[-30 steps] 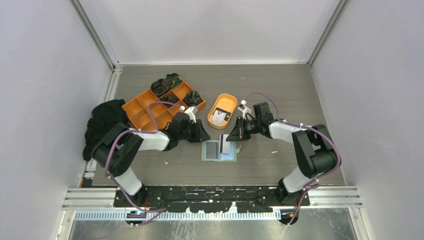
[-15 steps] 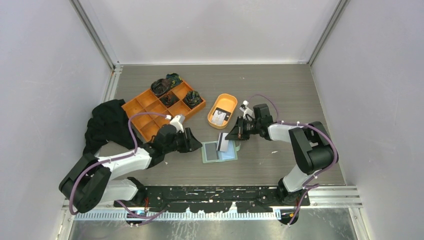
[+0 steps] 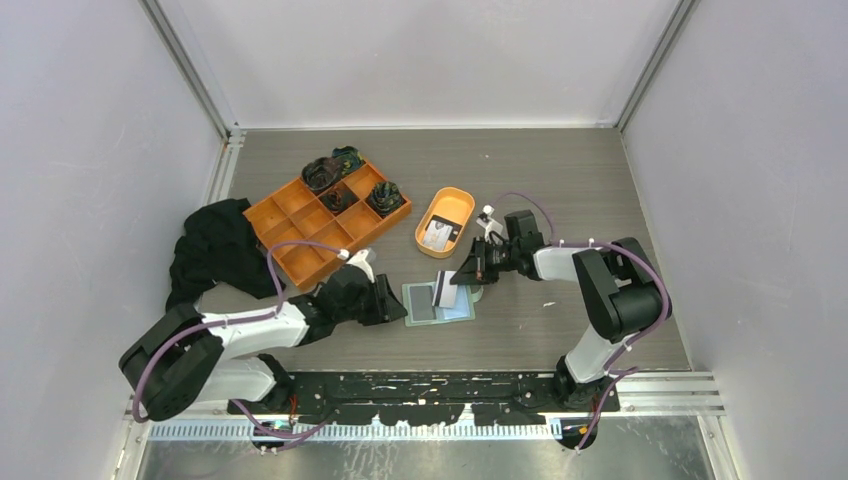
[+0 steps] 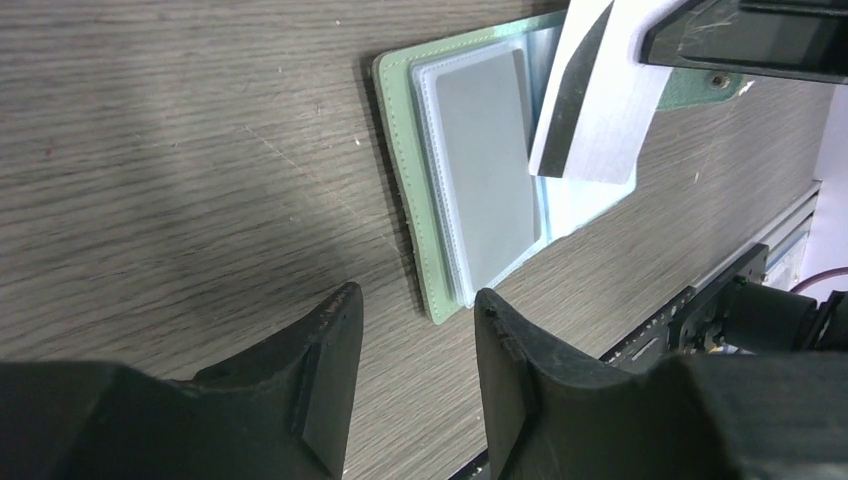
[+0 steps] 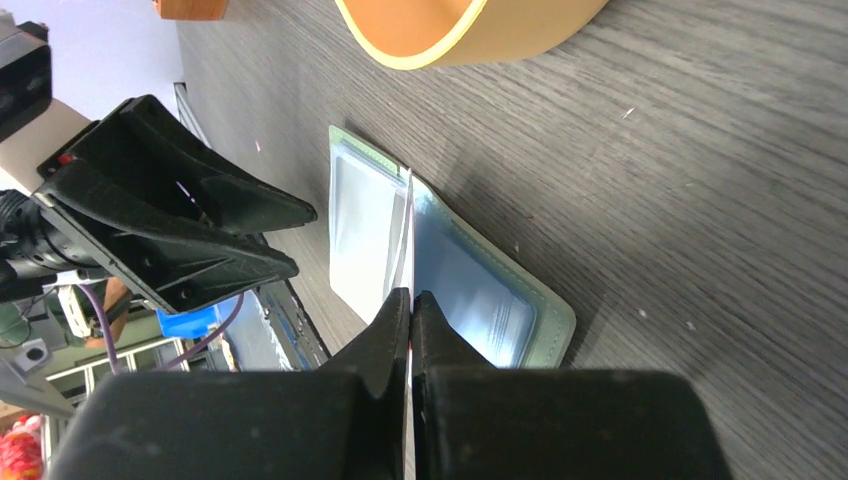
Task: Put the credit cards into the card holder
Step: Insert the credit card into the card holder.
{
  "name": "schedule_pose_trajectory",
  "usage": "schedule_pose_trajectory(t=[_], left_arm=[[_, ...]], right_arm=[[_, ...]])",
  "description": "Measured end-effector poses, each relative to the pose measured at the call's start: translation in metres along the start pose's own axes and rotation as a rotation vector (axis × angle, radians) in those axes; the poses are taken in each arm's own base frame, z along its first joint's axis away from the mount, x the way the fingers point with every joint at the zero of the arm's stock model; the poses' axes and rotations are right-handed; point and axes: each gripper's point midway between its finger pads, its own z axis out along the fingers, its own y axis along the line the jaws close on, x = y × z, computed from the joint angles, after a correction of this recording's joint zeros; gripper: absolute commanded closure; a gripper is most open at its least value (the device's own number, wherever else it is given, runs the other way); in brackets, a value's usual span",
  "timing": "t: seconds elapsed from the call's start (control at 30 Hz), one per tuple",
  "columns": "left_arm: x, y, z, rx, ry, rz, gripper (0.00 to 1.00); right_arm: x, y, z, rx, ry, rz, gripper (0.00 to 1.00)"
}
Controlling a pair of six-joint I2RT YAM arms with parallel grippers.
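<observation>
Fingers, right: right gripper (image 5: 410,296) is pinched tight on a credit card (image 4: 600,110), with its black wedge-shaped pads meeting flat on the card's top edge.
Fingers, left: left gripper (image 4: 415,300) has its fingers apart with nothing between them. It sits low over the table (image 3: 560,170), just beside the card holder's near-left corner, and I can't tell whether it touches.
Held card: thin rigid plastic, white face with faint fine lines, and a black stripe along one long side. It hangs tilted over the holder, lower edge near the centre fold. Can't tell whether that edge is inside a pocket.
Card holder (image 4: 480,180): lies open and flat on the table between the two grippers. It has a matte sage-green cover with rounded corners and a stitched border. Inside are glossy clear pockets in bluish-grey, one each side of the fold. A small green tab with a metal snap sticks out on the right side.
Two more cards: a pale one over a black one, lying in the oval orange dish (image 3: 452,192) just behind the holder.
Dish: smooth orange plastic with a raised rounded rim.
Table surface: dark grey wood-grain laminate, matte.
Compartment tray (image 3: 290,205): orange plastic grid at back left, with dark bundled items (image 3: 322,172) in its far cells.
Black cloth (image 3: 210,245): crumpled heap at the table's left edge, beside the tray.
</observation>
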Motion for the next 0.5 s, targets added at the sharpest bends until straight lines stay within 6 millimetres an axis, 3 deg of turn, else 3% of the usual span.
schedule_pose_trajectory(t=[0.5], left_arm=[[0.003,-0.005,0.016,-0.018,0.025,-0.025,0.61]], right_arm=[[0.015,0.004,0.005,-0.047,0.067,-0.017,0.99]])
